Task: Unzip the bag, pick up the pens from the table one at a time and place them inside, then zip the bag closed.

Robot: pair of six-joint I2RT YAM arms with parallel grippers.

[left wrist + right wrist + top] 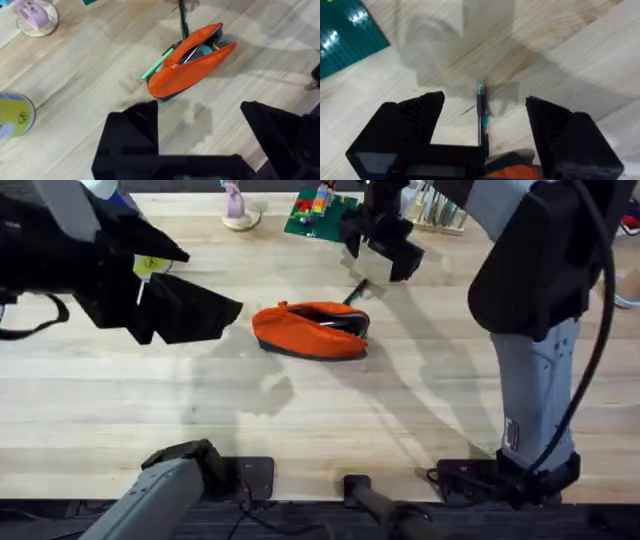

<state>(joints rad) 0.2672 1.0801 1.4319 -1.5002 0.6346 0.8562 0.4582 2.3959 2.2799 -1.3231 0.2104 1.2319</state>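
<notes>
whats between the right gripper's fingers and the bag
A dark pen lying on the table, between the open right gripper fingers and the orange bag, per the right wrist view.

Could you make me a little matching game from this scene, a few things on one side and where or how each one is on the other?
Things:
1. the bag
2. green pen
3. black pen
4. right gripper

States:
A. open, hovering above a pen
B. lying along the pouch's long side
C. unzipped, lying mid-table
D. lying on the table beside the pouch

Pairs: 1-C, 2-B, 3-D, 4-A
</notes>
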